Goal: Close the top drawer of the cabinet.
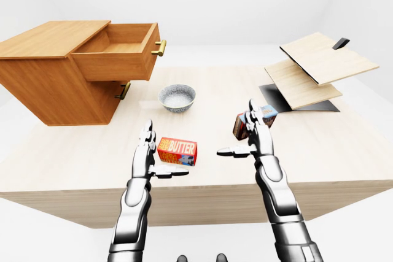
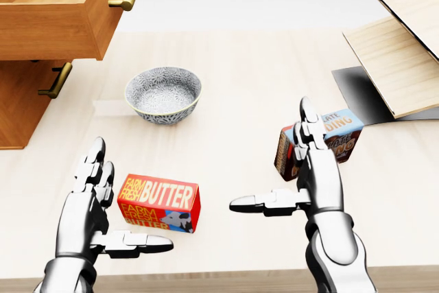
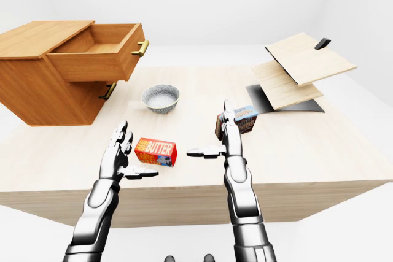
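The wooden cabinet point(image 1: 52, 84) stands at the left of the table. Its top drawer point(image 1: 116, 59) is pulled out and looks empty, with a brass handle point(image 1: 159, 48) on its face. The lower drawer, with its handle point(image 1: 123, 90), is shut. My left hand point(image 1: 153, 154) is open, fingers straight and thumb out, low over the table well below and to the right of the drawer. My right hand point(image 1: 245, 139) is open too, further right. Neither hand touches the cabinet.
A patterned bowl point(image 2: 163, 94) sits just below the drawer's handle. A red butter box point(image 2: 159, 202) lies by my left hand. A brown and blue box point(image 2: 329, 138) lies behind my right hand. Tilted wooden boards point(image 1: 319, 69) and a black panel point(image 1: 273, 96) are at the right.
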Robot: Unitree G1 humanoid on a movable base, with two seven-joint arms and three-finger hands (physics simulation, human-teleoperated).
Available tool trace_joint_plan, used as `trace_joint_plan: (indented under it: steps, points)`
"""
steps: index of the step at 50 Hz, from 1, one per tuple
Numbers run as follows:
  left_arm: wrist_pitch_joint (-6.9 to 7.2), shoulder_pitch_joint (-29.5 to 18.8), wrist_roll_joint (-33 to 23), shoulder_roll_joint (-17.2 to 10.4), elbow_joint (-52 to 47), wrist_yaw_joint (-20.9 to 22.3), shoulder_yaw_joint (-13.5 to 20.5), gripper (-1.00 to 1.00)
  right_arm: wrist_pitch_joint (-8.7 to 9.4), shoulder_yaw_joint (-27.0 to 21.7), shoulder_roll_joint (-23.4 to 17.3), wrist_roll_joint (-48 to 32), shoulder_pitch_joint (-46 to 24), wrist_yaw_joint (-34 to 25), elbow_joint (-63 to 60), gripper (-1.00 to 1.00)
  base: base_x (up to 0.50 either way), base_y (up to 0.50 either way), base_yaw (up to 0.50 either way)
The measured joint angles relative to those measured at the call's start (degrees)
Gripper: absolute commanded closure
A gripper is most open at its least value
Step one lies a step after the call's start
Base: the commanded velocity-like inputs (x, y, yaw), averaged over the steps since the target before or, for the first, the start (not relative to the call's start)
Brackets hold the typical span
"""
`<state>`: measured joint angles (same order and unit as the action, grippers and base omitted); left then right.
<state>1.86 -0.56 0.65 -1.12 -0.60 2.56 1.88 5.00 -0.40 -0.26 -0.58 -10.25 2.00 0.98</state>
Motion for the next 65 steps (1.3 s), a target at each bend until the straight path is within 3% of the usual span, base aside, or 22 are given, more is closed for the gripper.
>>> trace_joint_plan:
  steps: [9, 28, 49, 65]
  points:
    - [3.14, -3.6, 0.1, -0.5, -1.7, 0.2, 0.4, -1.00, 0.00, -0.6, -0.5, 0.5, -2.8, 0.0, -1.8, -1.00, 0.00, 0.00, 0.00]
    - [3.14, -11.3, 1.0, -1.8, -7.0, 0.1, 1.3, -1.00, 0.00, -1.6, -1.4, 1.9, -3.9, -0.5, -6.0, -1.00, 0.00, 0.00, 0.00]
    - [3.14, -10.9, 1.1, -1.3, -8.7, 0.5, 0.7, -1.00, 0.00, -1.8, -1.7, 2.5, -2.6, -1.5, -6.9, -1.00, 0.13, 0.00, 0.00]
    - [3.14, -10.6, 1.0, -1.1, -9.6, 0.6, 0.5, -1.00, 0.00, -1.9, -1.6, 2.6, -2.3, -1.8, -7.1, -1.00, 0.38, 0.00, 0.00]
